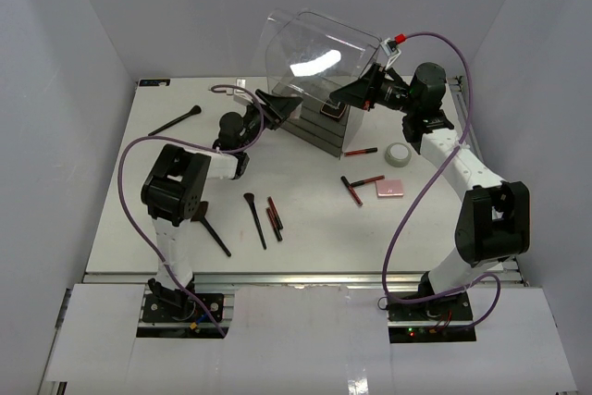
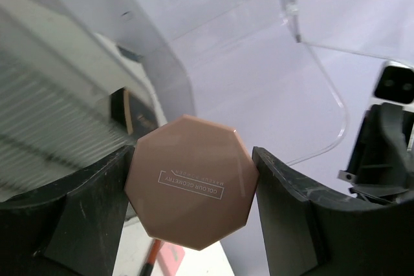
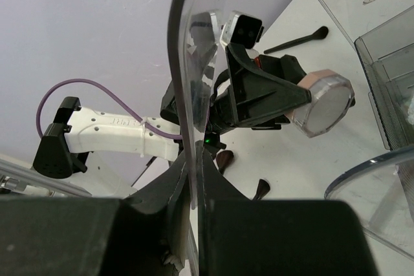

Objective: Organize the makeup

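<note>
Left wrist view: my left claw point(image 2: 191, 189) pinched a pink octagonal compact point(image 2: 187, 159) by two opposite edges, its printed face turned to the camera. The compact hung off the white table point(image 1: 305, 252), just beside the left side of the clear plastic organizer box with dark drawers point(image 1: 314, 133).

From the right wrist, my right claw point(image 3: 196, 176) was pressed together on the rim of the clear curved plastic lid point(image 3: 183, 63), which stood tilted up over the box. Beyond that rim the left claw showed side-on, with the compact's pale underside facing the lens.

From above, the rest of the makeup lay scattered on the table. Black-handled brushes point(image 1: 254, 219) lay near my left arm, and another lay alone toward the far left corner. Red-and-black sticks point(image 1: 274, 213) lay beside the brushes, with more in front of the drawers. A pink square compact point(image 1: 389, 189) sat just beside those, and a small white round jar point(image 1: 399, 154) stood near my right arm. A dark square compact point(image 1: 333, 112) rested on top of the drawers, under the raised lid.
</note>
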Controlling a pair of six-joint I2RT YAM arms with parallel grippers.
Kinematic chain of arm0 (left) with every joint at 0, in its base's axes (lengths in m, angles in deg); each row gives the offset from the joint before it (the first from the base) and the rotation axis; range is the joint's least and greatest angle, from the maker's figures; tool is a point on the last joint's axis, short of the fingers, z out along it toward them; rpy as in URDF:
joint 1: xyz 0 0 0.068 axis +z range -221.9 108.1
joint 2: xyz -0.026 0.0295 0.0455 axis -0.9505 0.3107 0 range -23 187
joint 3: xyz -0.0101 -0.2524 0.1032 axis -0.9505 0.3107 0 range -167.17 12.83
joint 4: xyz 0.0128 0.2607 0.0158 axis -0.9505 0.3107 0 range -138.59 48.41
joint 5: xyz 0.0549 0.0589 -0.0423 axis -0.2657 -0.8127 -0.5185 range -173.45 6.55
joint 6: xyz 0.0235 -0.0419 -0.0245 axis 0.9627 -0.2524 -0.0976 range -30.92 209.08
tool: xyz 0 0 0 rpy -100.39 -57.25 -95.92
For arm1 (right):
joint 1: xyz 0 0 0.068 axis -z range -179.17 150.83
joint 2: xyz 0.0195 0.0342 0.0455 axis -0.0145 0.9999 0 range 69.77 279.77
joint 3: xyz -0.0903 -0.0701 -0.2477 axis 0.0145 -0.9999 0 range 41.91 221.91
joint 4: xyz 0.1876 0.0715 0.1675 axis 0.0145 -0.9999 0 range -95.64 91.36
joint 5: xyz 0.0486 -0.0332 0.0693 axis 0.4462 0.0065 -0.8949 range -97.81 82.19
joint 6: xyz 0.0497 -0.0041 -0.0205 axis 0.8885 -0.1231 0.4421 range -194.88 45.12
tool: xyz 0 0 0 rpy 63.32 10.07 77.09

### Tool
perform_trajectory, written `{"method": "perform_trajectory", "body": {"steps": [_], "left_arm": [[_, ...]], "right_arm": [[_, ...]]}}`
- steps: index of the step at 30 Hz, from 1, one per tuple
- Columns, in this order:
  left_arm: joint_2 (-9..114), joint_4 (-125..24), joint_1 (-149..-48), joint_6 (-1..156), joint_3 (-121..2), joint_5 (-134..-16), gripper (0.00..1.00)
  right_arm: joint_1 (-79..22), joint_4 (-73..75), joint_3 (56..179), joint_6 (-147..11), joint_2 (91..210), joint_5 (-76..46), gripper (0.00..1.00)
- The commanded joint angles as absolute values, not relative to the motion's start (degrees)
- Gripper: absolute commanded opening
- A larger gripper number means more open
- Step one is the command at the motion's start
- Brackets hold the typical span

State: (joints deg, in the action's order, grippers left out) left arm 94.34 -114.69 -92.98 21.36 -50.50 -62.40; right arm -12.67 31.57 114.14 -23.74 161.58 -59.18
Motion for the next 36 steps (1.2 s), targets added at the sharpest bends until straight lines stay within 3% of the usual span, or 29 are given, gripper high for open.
{"method": "perform_trajectory", "body": {"steps": [1,22,36], "left_arm": [[93.28,-117.52,-93.88,23.96,-53.98,-63.56,0.07],[99.52,-121.83,-99.47,45.55,-62.76,-77.92,0.05],[102.28,-114.21,-102.81,54.34,-69.05,-88.59,0.14]], "right_arm": [[-12.97,36.1,114.25,-21.68,158.32,-62.75,0.09],[-13.64,37.39,114.84,-19.48,158.6,-62.75,0.09],[-14.22,38.32,114.75,-18.43,158.92,-62.75,0.09]]}}
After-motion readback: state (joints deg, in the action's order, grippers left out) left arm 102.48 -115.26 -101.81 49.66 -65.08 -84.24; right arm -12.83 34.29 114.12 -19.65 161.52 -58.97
